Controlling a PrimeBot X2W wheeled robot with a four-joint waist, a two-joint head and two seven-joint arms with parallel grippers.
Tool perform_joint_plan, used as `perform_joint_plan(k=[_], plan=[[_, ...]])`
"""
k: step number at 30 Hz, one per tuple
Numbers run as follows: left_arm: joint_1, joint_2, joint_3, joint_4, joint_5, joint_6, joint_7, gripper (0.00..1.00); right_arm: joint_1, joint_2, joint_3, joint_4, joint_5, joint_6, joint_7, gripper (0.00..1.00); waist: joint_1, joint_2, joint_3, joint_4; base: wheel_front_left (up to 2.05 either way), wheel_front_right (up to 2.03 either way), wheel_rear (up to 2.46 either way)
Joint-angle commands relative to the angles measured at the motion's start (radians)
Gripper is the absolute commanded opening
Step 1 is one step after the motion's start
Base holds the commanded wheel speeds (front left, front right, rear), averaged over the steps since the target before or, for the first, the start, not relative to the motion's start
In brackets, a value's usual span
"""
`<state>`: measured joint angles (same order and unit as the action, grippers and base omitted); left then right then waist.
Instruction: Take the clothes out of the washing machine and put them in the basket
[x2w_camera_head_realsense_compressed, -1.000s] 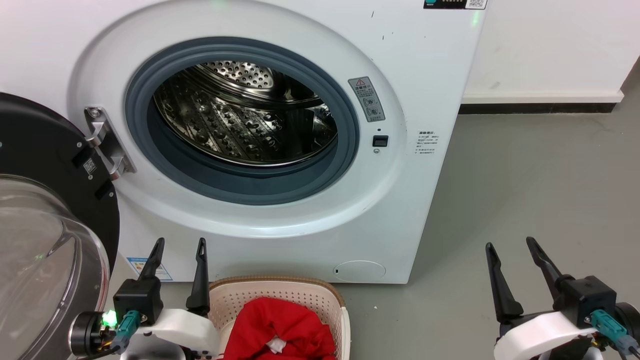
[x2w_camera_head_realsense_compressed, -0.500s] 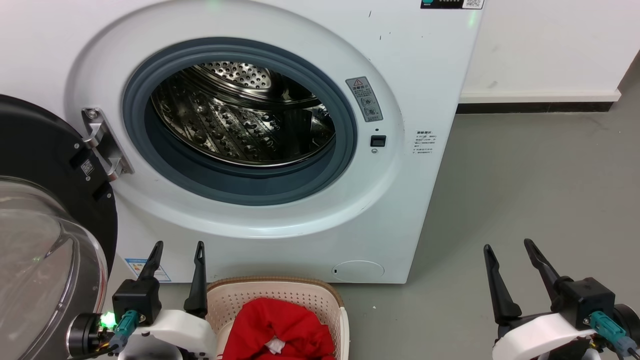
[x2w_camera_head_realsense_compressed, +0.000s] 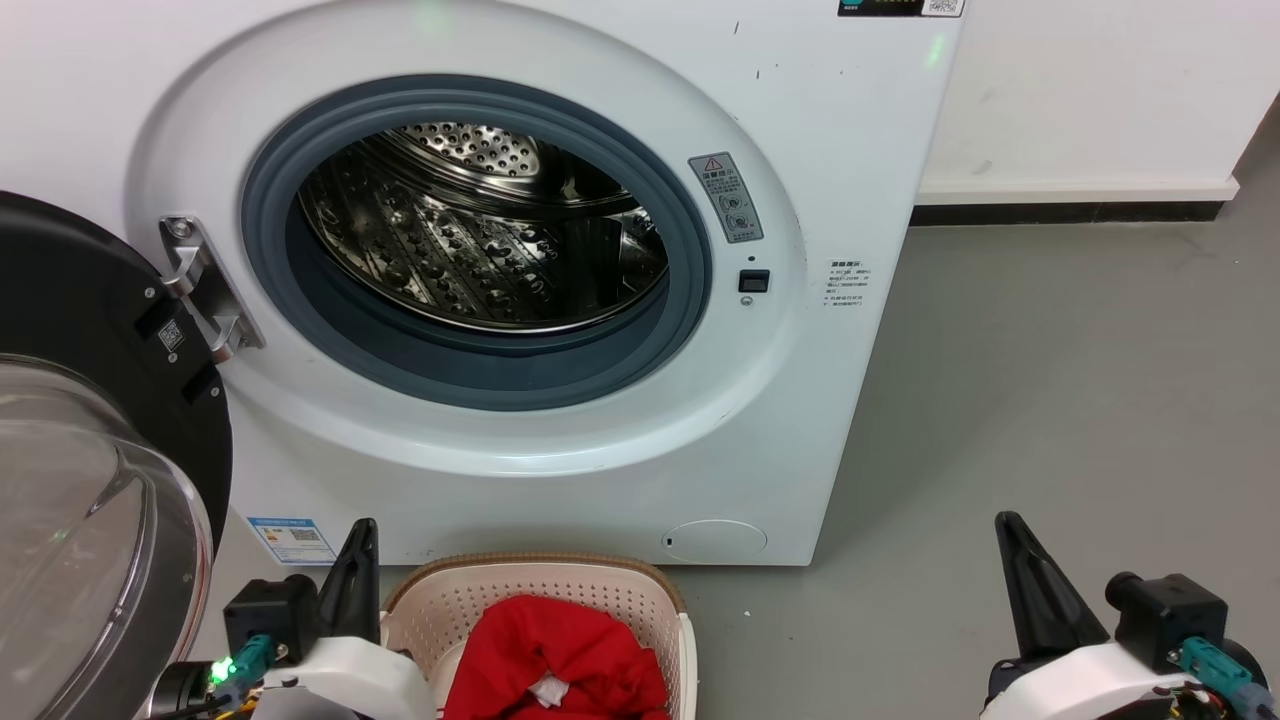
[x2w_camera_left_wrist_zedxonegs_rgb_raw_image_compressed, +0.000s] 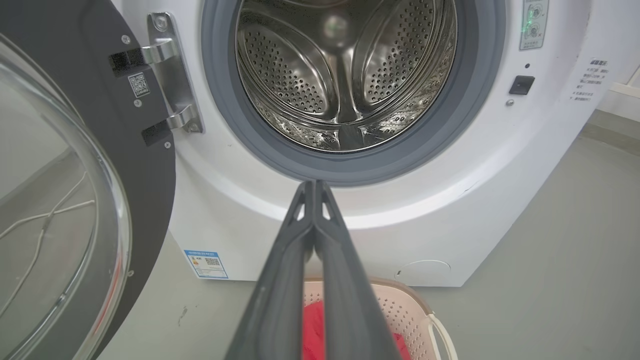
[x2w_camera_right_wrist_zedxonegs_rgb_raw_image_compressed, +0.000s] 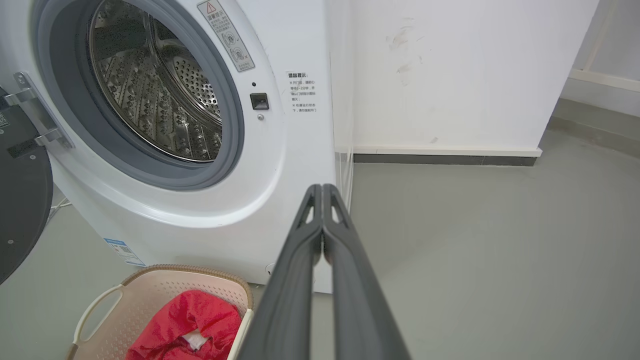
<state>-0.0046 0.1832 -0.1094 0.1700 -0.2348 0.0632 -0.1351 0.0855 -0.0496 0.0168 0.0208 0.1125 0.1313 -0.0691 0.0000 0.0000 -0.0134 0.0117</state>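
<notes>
Head view: washing machine (x2w_camera_head_realsense_compressed: 820, 400) front-on, door (x2w_camera_head_realsense_compressed: 90, 330) swung open at left. Basket (x2w_camera_head_realsense_compressed: 655, 590) on the floor (x2w_camera_head_realsense_compressed: 1050, 380) just in front of the machine, red clothes (x2w_camera_head_realsense_compressed: 550, 650) piled inside. Left gripper (x2w_camera_head_realsense_compressed: 362, 540) just beside basket's left rim, fingers together, nothing held. Right gripper (x2w_camera_head_realsense_compressed: 1012, 535) well off to the right, closed up too, empty.
Left wrist view: fingers pressed tip to tip, pointing at the lower grey seal (x2w_camera_left_wrist_zedxonegs_rgb_raw_image_compressed: 225, 115); steel drum (x2w_camera_left_wrist_zedxonegs_rgb_raw_image_compressed: 345, 75) behind; red clothes in basket below.
Right wrist view: fingertips meet, nothing between; clothes in basket at lower left.

One washing machine (x2w_camera_head_realsense_compressed: 800, 420), one basket (x2w_camera_head_realsense_compressed: 545, 562), two grippers (x2w_camera_head_realsense_compressed: 362, 528) (x2w_camera_head_realsense_compressed: 1006, 522)
</notes>
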Motion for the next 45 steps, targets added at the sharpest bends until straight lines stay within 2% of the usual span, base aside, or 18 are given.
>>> perform_joint_plan(k=[1, 20, 45], plan=[[-0.024, 0.004, 0.015, -0.01, -0.034, -0.005, 0.005, 0.0, -0.015, -0.004, 0.0, -0.012, 0.044, 0.0, 0.0, 0.0, 0.0, 0.0, 0.0, 0.0, 0.0, 0.0, 0.0], [-0.042, -0.03, 0.063, 0.005, -0.37, -0.052, 0.063, 0.0, -0.067, -0.025, -0.007, 0.049, 0.43, 0.0, 0.026, 0.0, 0.0, 0.0, 0.003, -0.002, 0.0, 0.0, 0.0], [-0.067, -0.065, 0.118, 0.028, -0.713, -0.101, 0.125, 0.0, -0.111, -0.034, -0.026, 0.107, 0.814, 0.0, 0.06, 0.0, 0.0, 0.0, 0.006, -0.004, 0.0, 0.0, 0.0]])
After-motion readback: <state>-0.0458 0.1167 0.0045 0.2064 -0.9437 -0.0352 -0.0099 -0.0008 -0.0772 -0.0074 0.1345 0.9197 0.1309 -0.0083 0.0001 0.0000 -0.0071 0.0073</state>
